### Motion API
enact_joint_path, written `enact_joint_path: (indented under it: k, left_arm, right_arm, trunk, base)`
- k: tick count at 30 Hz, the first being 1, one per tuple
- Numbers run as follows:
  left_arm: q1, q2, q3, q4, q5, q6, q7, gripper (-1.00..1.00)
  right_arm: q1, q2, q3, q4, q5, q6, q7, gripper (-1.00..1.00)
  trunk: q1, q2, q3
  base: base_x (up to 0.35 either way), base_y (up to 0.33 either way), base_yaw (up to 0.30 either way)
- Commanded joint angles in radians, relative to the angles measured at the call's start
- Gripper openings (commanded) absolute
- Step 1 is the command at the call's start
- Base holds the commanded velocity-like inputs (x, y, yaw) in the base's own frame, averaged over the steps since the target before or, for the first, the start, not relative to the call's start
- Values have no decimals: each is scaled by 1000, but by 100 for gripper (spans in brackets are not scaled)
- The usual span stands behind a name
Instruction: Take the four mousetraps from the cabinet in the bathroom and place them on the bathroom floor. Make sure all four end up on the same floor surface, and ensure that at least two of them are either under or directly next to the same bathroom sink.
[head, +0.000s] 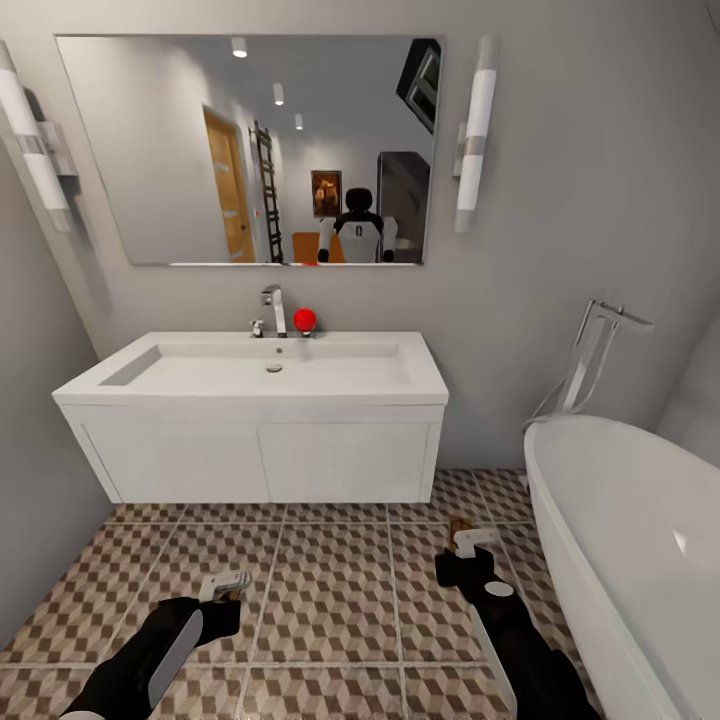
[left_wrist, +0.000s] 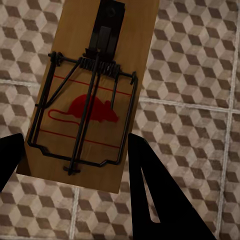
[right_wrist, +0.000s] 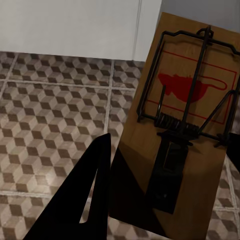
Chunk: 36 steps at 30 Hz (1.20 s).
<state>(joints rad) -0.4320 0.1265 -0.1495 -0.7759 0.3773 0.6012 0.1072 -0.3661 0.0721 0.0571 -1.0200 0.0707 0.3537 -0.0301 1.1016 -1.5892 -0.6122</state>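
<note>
Mousetraps (left_wrist: 87, 95) (right_wrist: 187, 115) clamped in each end effector (head: 228, 587) (head: 468, 540), long axes along the fingers, above the bathroom floor (head: 330, 590).

Even, bright render w/ soft shadow under sink unit (head: 255, 460), slight wide-angle bend at edges, wrist views sharp.

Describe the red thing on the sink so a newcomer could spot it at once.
Find the wide white sink under the big wall mirror. On its back edge stands a chrome tap; the red thing sits just beside it, on the bathtub side. It is small, round and the only brightly coloured thing on the white basin.
</note>
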Motion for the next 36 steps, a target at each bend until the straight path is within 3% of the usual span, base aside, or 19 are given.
enact_joint_path:
  k: [1,17,24,36]
  left_arm:
    - [-1,1,-5,-2,9,3,8,-100]
    - [-1,1,-5,-1,9,3,7,-100]
    - [-1,1,-5,0,9,3,6,-100]
    - [-1,0,-5,0,9,3,6,-100]
  right_arm:
    - [0,0,1,-2,6,7,-2,-100]
    - [0,-5,-1,-3,9,6,-3,-100]
    - [0,-39,-3,-14,11,5,-3,-100]
    - [0,-47,-2,-15,9,5,-2,-100]
  trunk:
    - [4,-8,-6]
    - [65,-120,-81]
    - [92,-169,-114]
    - [138,-253,-171]
  base:
    - [0,0,0]
    - [0,0,0]
    - [0,0,0]
    - [0,0,0]
